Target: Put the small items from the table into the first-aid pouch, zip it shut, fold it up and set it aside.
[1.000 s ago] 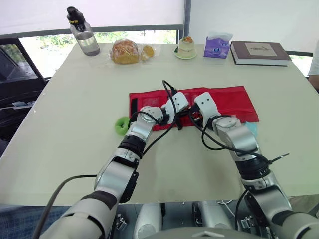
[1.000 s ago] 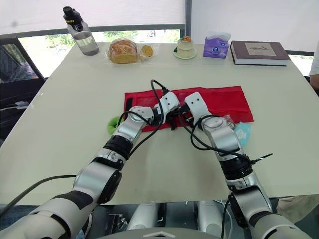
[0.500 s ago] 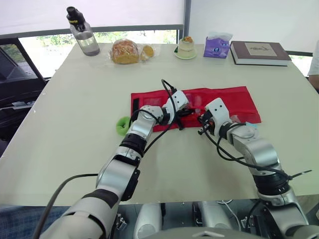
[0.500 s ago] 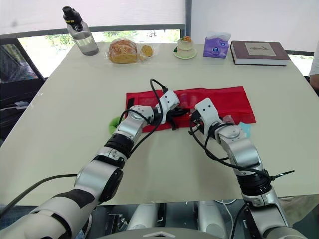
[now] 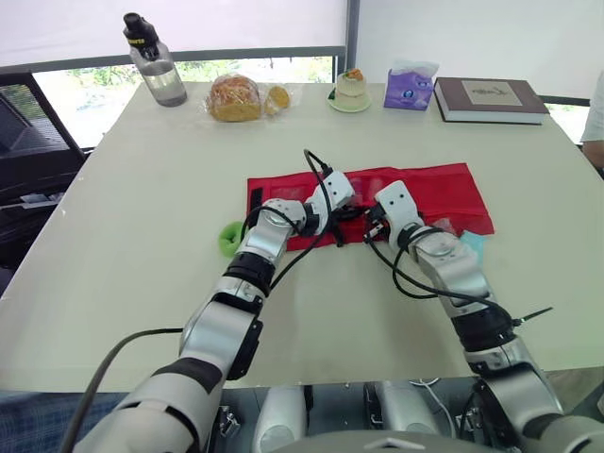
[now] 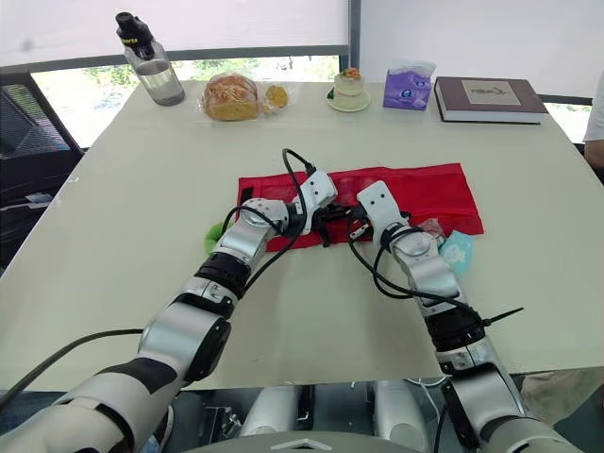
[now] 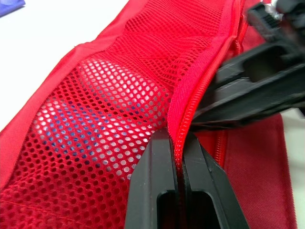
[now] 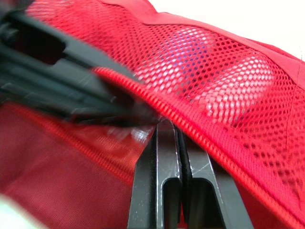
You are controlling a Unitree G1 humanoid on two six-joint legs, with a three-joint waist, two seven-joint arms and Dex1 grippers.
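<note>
The red first-aid pouch (image 5: 429,189) lies unfolded across the middle of the table. My left gripper (image 5: 350,213) is at its near edge, shut on the red zipper edge (image 7: 177,143) of the mesh pocket (image 7: 105,124), through which pale and blue items show. My right gripper (image 5: 370,227) is just beside it, shut, its fingertips (image 8: 164,129) meeting right at the zipper line; I cannot tell whether anything thin is pinched. A light blue packet (image 6: 456,251) and a small pink item (image 6: 431,227) lie by the pouch's right end. A green item (image 5: 229,238) sits at its left end.
Along the table's far edge stand a water bottle (image 5: 156,62), bagged bread (image 5: 236,97), a small dessert (image 5: 352,91), a purple tissue pack (image 5: 410,87) and a book (image 5: 491,99). A black chair (image 5: 28,142) is at the left; a person's sleeve (image 5: 595,118) at the right.
My right gripper closed from half open; it drew back to the right, then returned to the zipper beside the left gripper. The left gripper kept its hold in place.
</note>
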